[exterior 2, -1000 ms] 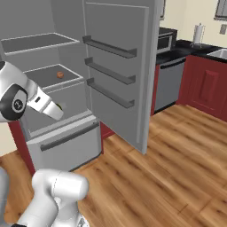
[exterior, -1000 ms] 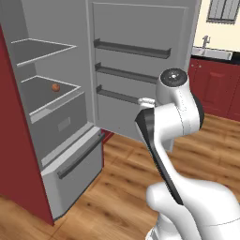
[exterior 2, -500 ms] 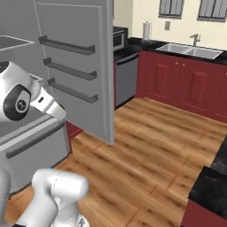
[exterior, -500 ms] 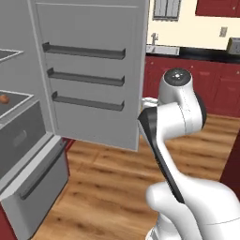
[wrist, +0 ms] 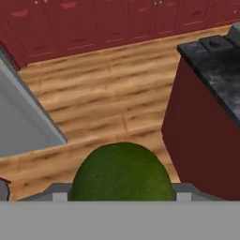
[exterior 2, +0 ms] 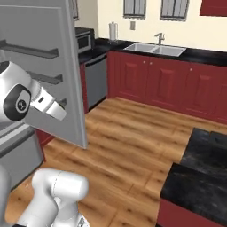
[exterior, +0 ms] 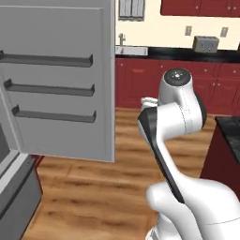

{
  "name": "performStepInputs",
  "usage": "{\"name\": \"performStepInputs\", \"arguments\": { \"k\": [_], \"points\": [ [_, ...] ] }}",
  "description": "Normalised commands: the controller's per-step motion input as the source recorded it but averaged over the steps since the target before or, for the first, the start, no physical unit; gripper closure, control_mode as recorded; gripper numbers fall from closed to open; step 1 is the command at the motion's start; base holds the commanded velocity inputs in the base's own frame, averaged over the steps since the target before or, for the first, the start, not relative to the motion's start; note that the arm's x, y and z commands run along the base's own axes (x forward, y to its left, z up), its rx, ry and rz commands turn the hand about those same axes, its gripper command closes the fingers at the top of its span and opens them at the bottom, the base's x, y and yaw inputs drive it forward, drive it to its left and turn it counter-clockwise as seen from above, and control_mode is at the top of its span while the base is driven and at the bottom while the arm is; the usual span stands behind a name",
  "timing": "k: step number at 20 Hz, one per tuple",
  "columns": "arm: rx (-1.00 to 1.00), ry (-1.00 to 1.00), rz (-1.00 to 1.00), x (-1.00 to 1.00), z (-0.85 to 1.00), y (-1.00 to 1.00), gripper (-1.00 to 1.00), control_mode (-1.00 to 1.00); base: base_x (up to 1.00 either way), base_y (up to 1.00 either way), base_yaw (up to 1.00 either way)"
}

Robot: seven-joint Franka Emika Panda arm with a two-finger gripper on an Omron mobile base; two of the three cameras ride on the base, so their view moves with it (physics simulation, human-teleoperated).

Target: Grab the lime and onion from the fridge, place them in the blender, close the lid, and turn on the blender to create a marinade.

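Observation:
In the hand view the lime, a dark green ball, sits between my two finger tips, and my gripper is shut on it above the wood floor. The fridge's open grey door with its three dark shelf rails stands at my left, also seen as the fridge door and as a grey slab, the fridge door. A corner of the fridge's grey drawer shows low on the left. My white arm is folded close to the base. The onion is out of view, but the lid and the edge of the blender show on the counter block at the right.
A dark-topped red counter block stands close on the right, also the counter block. Red cabinets line the far wall with a sink, a microwave and a toaster. Open wood floor lies between.
Both base views have swung right, from the fridge's shelves and drawer toward the kitchen counters; the camera moved with the base. The onion on its shelf has left the picture.

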Motion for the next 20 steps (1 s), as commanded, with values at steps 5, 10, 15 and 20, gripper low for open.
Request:
{"name": "performStepInputs", "arguments": {
  "k": [5,10,15,20],
  "points": [
    [0.0,0.0,0.0,0.0,0.0,0.0,1.0,1.0,0.44,-0.67,-0.37],
    [0.0,0.0,0.0,0.0,0.0,0.0,1.0,1.0,0.55,-0.49,-0.48],
    [0.0,0.0,0.0,0.0,0.0,0.0,1.0,1.0,0.84,-0.06,-0.41],
    [0.0,0.0,0.0,0.0,0.0,0.0,1.0,1.0,1.0,0.01,-0.22]
  ]
}}
